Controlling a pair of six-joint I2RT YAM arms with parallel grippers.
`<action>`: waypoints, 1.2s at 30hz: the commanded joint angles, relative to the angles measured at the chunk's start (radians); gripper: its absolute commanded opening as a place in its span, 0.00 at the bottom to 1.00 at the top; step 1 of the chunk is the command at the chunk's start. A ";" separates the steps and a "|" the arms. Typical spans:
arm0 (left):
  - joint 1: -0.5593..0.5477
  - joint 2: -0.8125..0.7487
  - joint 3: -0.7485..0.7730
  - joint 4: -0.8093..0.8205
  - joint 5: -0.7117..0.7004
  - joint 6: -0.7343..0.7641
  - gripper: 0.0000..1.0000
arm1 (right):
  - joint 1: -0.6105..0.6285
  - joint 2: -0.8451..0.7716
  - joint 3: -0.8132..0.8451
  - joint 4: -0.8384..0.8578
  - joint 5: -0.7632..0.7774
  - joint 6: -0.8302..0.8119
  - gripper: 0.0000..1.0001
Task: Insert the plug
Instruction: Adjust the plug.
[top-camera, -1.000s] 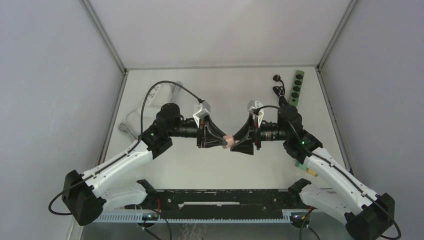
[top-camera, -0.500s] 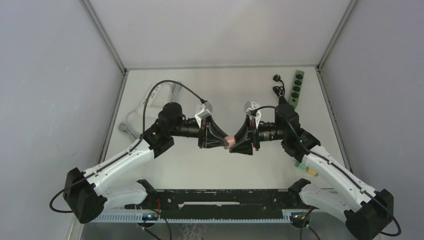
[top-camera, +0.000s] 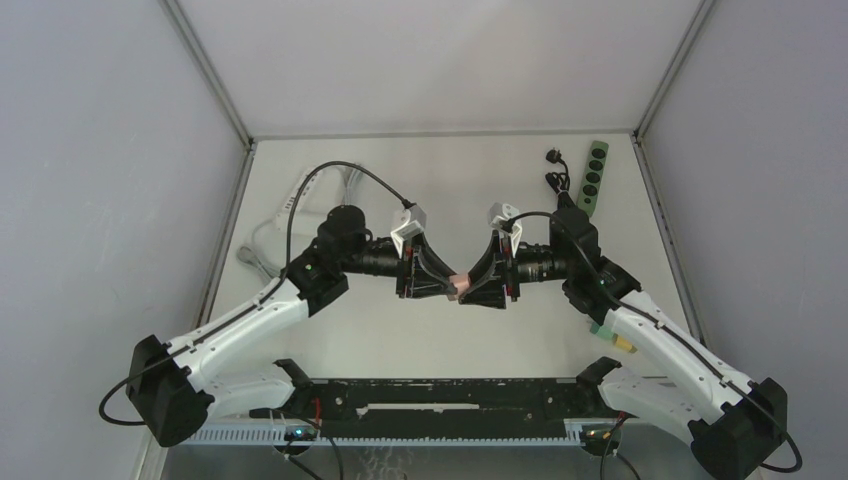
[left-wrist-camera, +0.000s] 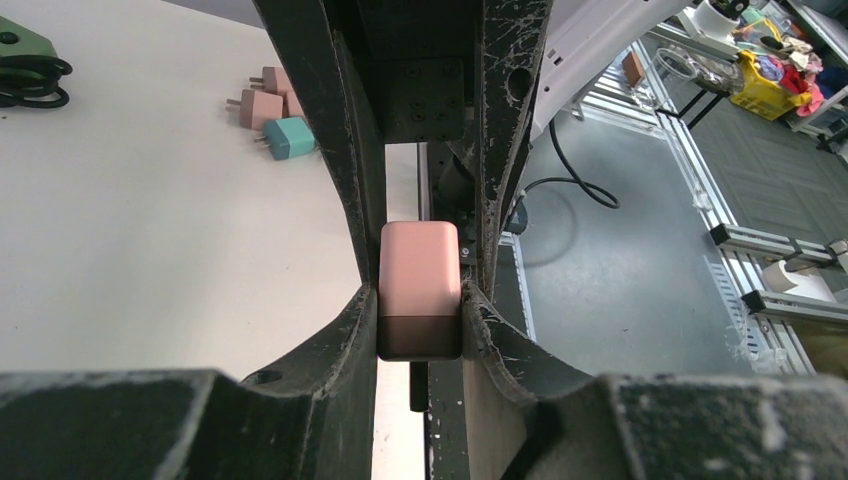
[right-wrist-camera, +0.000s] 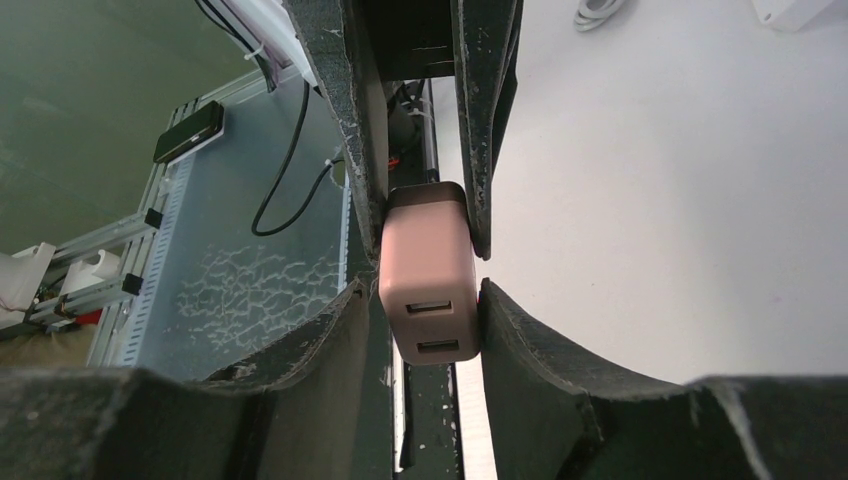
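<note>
A pink plug (top-camera: 457, 283) hangs above the table's middle, between both grippers. My left gripper (top-camera: 447, 285) is shut on it. In the left wrist view the plug (left-wrist-camera: 420, 285) shows its dark pin end, pressed between the two fingers of that gripper (left-wrist-camera: 420, 305). My right gripper (top-camera: 466, 289) reaches in from the opposite side. In the right wrist view the plug (right-wrist-camera: 428, 280) shows two USB slots, and the right gripper (right-wrist-camera: 428, 300) has both fingers against its sides. The green power strip (top-camera: 593, 175) lies at the far right of the table.
Black cable (top-camera: 553, 170) is coiled beside the green strip. A white power strip and cable (top-camera: 300, 195) lie at the far left. Spare plugs, pink and teal (left-wrist-camera: 275, 120), rest on the table near the right arm. A black rail (top-camera: 440, 395) runs along the near edge.
The right gripper's fingers have narrowed onto the pink plug while both arms stayed nearly still. The left gripper's hold is unchanged.
</note>
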 joint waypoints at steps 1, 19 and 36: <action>-0.007 -0.003 0.060 0.015 0.012 0.017 0.00 | 0.012 -0.011 0.048 0.042 -0.021 -0.017 0.51; -0.011 0.017 0.075 -0.020 0.000 0.015 0.04 | 0.033 0.003 0.046 0.055 -0.028 -0.017 0.24; 0.010 -0.229 -0.030 -0.163 -0.737 -0.079 0.84 | 0.019 -0.041 0.027 -0.022 0.053 -0.050 0.00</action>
